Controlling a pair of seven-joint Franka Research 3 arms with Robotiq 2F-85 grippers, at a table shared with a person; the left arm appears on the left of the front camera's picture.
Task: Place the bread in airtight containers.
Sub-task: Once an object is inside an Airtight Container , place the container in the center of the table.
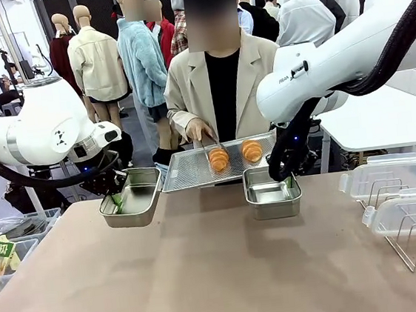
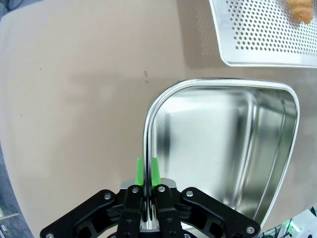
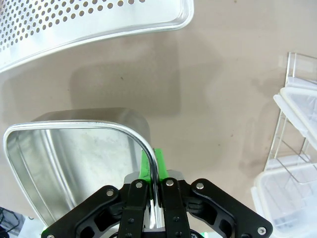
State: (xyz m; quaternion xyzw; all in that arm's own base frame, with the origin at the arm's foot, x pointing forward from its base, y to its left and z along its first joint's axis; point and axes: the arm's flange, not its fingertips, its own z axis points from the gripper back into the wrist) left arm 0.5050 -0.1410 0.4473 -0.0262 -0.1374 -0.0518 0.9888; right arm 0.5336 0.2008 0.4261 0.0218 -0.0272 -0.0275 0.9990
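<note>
Two golden bread rolls lie on a perforated steel tray at the far side. A person's hand holds tongs on the left roll. My left gripper is shut on the rim of the left steel container, which is empty and slightly tilted. My right gripper is shut on the rim of the right container, also empty. One roll's end shows at the top of the left wrist view.
Clear plastic lids rest on wire racks at the table's right. A bin with packets stands at the left edge. The tray's corner reaches close to both containers. The near half of the brown tabletop is bare.
</note>
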